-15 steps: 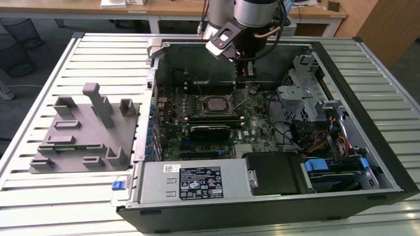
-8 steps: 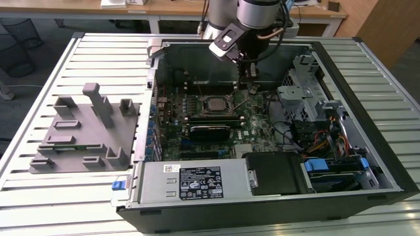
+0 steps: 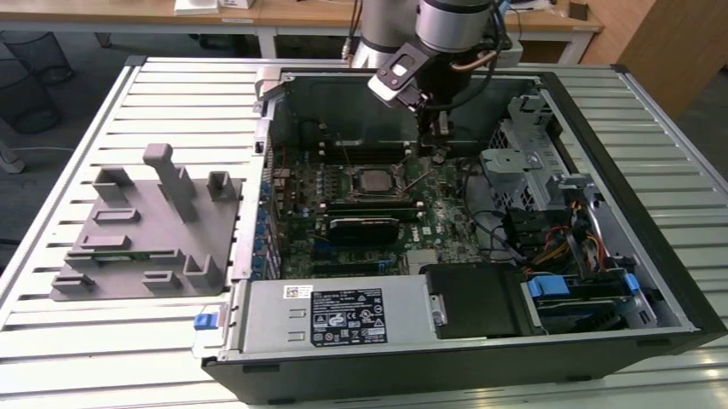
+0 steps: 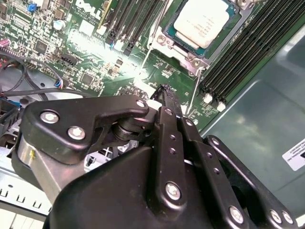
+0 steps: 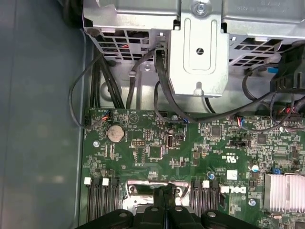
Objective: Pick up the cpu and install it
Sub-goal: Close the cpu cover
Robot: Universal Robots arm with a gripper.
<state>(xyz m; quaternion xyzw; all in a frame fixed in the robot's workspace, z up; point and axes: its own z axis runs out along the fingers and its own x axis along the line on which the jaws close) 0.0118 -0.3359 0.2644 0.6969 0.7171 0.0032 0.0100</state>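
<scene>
gripper (image 4: 164,93) fingers sit pressed together with nothing between them, tips low over the motherboard (image 5: 157,143), just beside the socket (image 4: 164,40). the cpu (image 4: 202,21) lies flat inside that socket, apart from the fingers. from here, a sideways drift could drag the closed tips across board parts or snag the socket's frame, and a tilted chip could bend contacts. counted: one gripper, one cpu, one socket. memory slots (image 4: 248,47) flank it, seemingly four, though that is hard to tell. beyond the case (image 3: 455,375) stands one grey fixture (image 3: 148,221).
</scene>
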